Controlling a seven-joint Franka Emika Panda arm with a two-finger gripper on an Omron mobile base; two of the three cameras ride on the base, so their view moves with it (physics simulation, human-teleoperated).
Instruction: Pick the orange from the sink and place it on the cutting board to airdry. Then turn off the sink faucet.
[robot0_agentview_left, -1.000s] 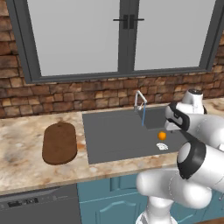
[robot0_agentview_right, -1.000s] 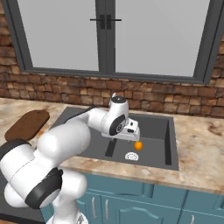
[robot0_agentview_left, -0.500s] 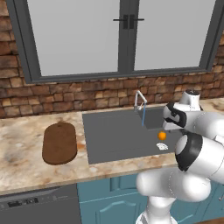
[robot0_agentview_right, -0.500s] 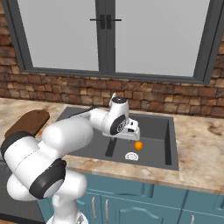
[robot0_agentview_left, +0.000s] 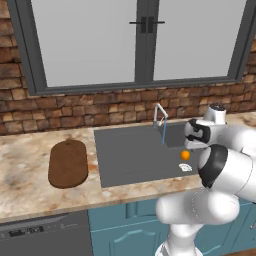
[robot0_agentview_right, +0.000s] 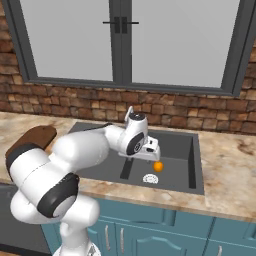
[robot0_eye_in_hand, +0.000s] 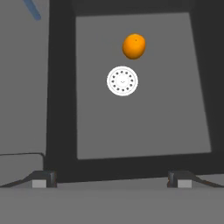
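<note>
Left to right: base views show the small round bright orange ball (robot0_agentview_left: 185, 155) on the dark grey rectangular sink (robot0_agentview_right: 175, 172) floor beside its white drain (robot0_agentview_right: 150, 178); hand view shows parted, empty fingers (robot0_eye_in_hand: 43, 178) above this probably light, firm, roll-prone fruit, best pinched across its middle.

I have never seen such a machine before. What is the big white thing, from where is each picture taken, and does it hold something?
The white thing is a robot arm in a simulated kitchen. Two pictures come from cameras behind the arm, one to its left and one to its right. The third comes from a camera on the hand, looking down past the pincer into the sink.

In the sink lies the orange, beside a white drain. The faucet runs a thin blue stream. On the counter, left of the sink, lies a brown cutting board.

The pincer is open above the sink and holds nothing.
</note>
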